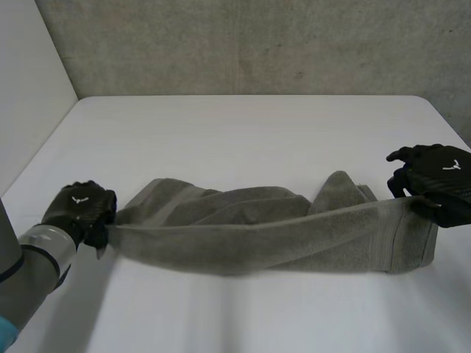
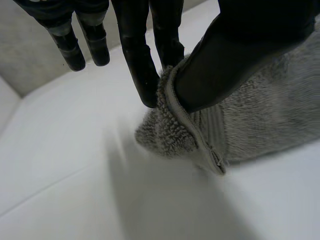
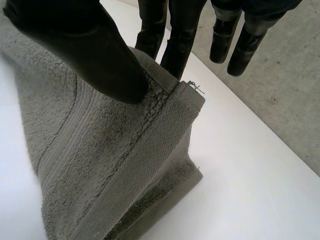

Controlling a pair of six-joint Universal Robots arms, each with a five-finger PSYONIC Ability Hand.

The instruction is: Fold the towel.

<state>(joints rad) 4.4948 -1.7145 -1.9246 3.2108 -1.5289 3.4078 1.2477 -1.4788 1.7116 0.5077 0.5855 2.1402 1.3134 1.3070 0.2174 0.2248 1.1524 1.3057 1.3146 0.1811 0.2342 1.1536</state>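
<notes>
We found the grey towel (image 1: 272, 235) stretched across the table's (image 1: 243, 132) near half, the left hand (image 1: 79, 209) and right hand (image 1: 434, 176) each pinching an end corner mid-fold, and judged the next move required lifting both corners evenly to open out the bunched remainder.

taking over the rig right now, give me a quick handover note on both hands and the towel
Left hand: shut on a corner at the towel's left end, pinched between thumb and fingers.
Right hand: shut on a corner at the right end, pinched the same way.
Towel: one long edge is raised and stretched between the hands; the rest is bunched on the white table.
Done: both corners gripped.
Left: make the fold and lay it flat.
</notes>
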